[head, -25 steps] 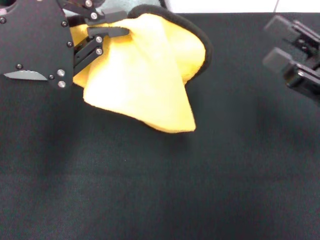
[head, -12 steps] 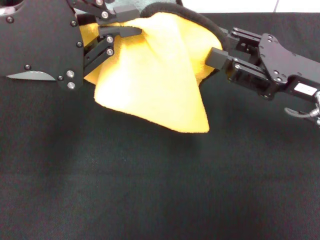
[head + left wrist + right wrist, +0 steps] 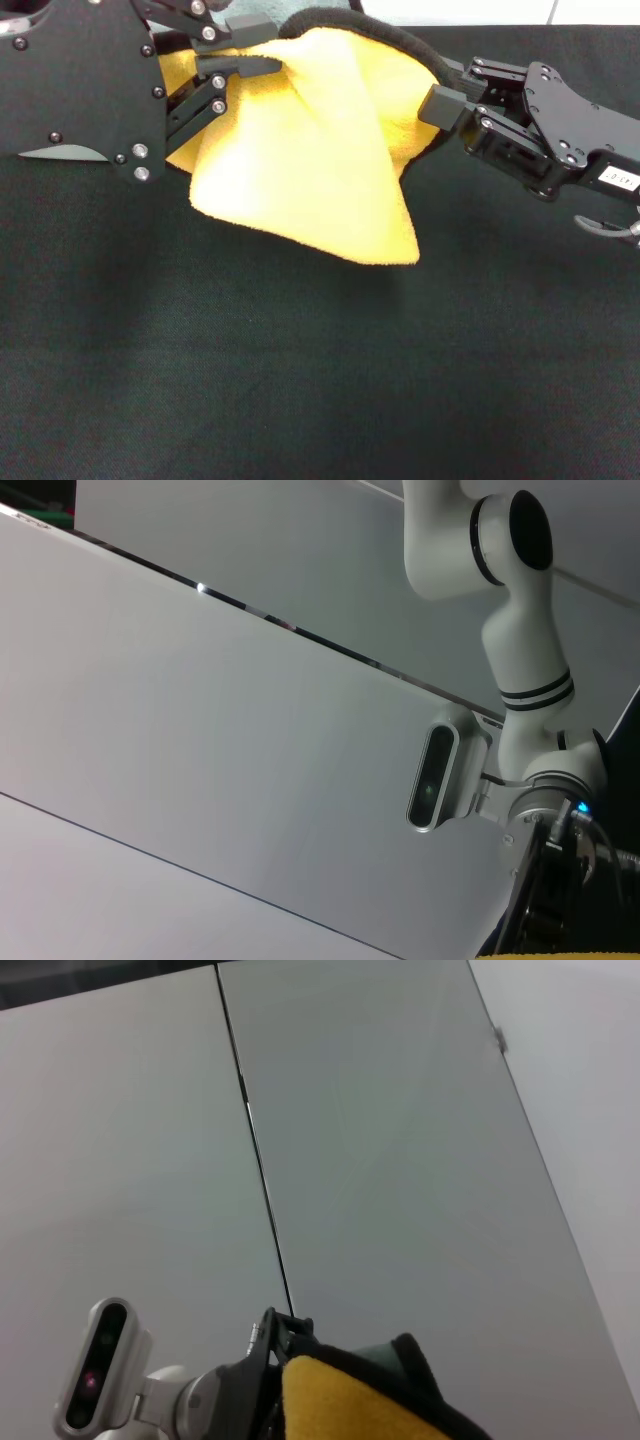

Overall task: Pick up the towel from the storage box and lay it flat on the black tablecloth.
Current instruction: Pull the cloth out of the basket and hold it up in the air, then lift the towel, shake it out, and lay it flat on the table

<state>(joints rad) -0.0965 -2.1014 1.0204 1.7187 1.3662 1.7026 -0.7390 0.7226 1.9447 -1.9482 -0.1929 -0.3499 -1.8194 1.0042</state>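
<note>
Left gripper point(image 3: 240, 62) clamped on towel point(image 3: 310, 170) at its far-left edge. Towel hangs bunched above black tablecloth point(image 3: 320, 380), far-centre of scene. Right gripper point(image 3: 440, 100) touching towel's right edge by black trim; can't tell if its fingers have closed. Storage box not in view.

Your risks:
- right misses or pinches trim only, corner slips on spread
- pull apart too hard, left loses hold
- lower while folded, towel lands creased
</note>
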